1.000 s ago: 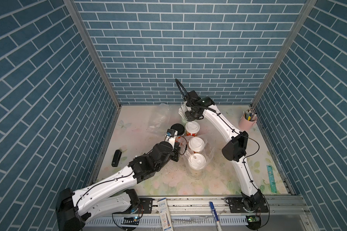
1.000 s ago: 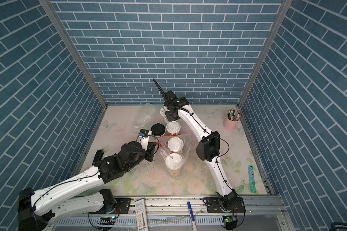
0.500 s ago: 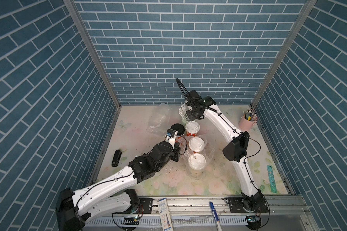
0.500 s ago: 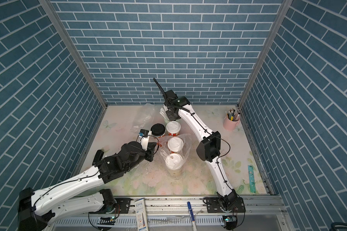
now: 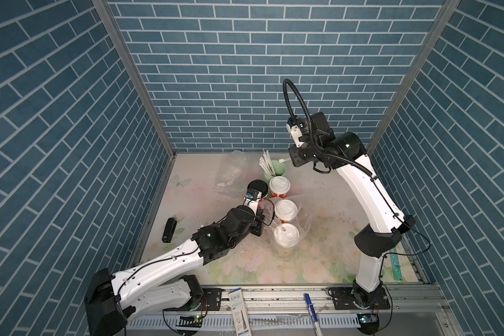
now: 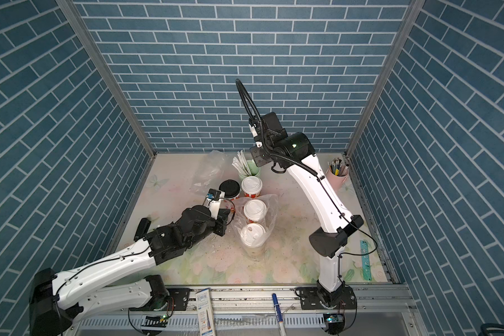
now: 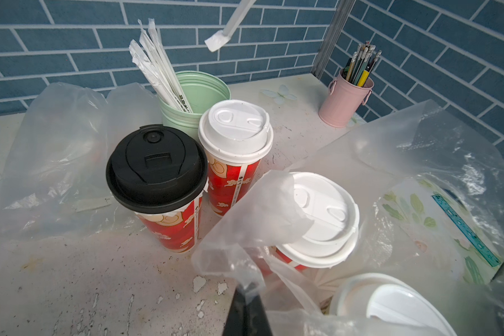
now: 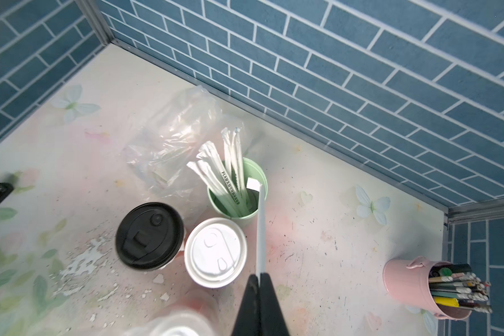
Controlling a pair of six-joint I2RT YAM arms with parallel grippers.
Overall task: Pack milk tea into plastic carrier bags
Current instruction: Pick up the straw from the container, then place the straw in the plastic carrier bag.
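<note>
Reading from the left, you have one carrier bag (image 5: 230,174) lying crumpled near the back wall. Your left gripper (image 7: 246,293) is pinched tight on the rim of the second carrier bag (image 7: 262,212), which surrounds the orange cup (image 5: 285,208) and the cream-yellow cup (image 5: 285,235). The black-lidded red cup (image 5: 258,188) and the white-lidded red cup (image 5: 279,186) stand unbagged just behind. Your right gripper (image 8: 259,276) is clamped on a wrapped straw (image 8: 261,227), held above the mint-green cup (image 5: 278,168).

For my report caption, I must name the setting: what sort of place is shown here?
Probably a mock drink-shop counter inside a robot test booth: lidded paper cups and a mint-green cup of wrapped straws stand on a flowered tabletop, enclosed by brick-print panels.
</note>
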